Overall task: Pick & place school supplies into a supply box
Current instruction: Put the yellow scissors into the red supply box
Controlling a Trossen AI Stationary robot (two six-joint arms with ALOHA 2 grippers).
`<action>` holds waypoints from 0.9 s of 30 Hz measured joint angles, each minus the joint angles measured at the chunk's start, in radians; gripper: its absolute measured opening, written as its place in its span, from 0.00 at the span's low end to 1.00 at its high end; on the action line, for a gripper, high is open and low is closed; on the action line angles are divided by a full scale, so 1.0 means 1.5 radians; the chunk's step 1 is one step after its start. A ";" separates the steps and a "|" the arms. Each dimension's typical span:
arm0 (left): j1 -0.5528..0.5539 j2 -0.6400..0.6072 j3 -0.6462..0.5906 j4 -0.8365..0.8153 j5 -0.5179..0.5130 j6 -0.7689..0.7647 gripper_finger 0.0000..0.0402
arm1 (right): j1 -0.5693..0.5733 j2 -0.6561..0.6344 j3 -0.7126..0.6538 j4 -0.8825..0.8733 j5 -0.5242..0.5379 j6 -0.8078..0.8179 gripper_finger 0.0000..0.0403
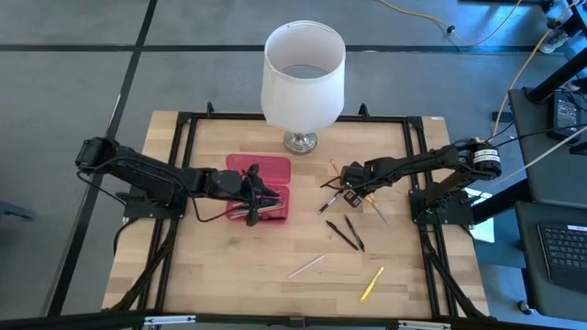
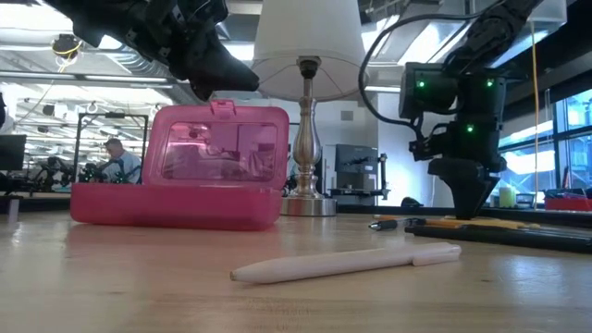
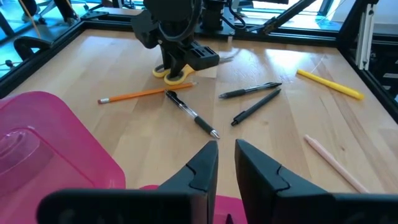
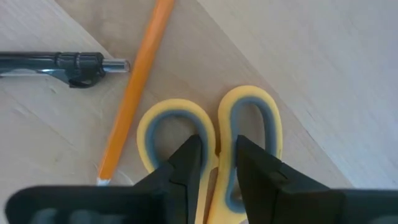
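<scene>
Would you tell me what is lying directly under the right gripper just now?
Yellow-handled scissors lie under the right gripper, beside an orange pencil on the table. Their blades stick out past the gripper.

pink supply box: open, table centre; pens, scissors: scattered right

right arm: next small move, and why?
Probably open the jaws. The right gripper is down at the table over the yellow-handled scissors, jaws slightly apart astride the bar between the two handle loops, nothing lifted yet. The left gripper hovers at the pink supply box, jaws slightly apart.
</scene>
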 joint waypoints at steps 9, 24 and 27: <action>0.000 0.000 0.000 0.000 0.000 0.000 0.11 | 0.013 -0.033 0.040 -0.009 -0.006 -0.044 0.21; 0.000 0.000 0.000 0.000 -0.007 0.000 0.12 | 0.125 -0.037 0.181 0.137 0.001 -0.203 0.22; 0.000 0.000 0.000 0.000 -0.007 0.000 0.11 | 0.155 -0.037 0.184 0.253 -0.001 -0.283 0.22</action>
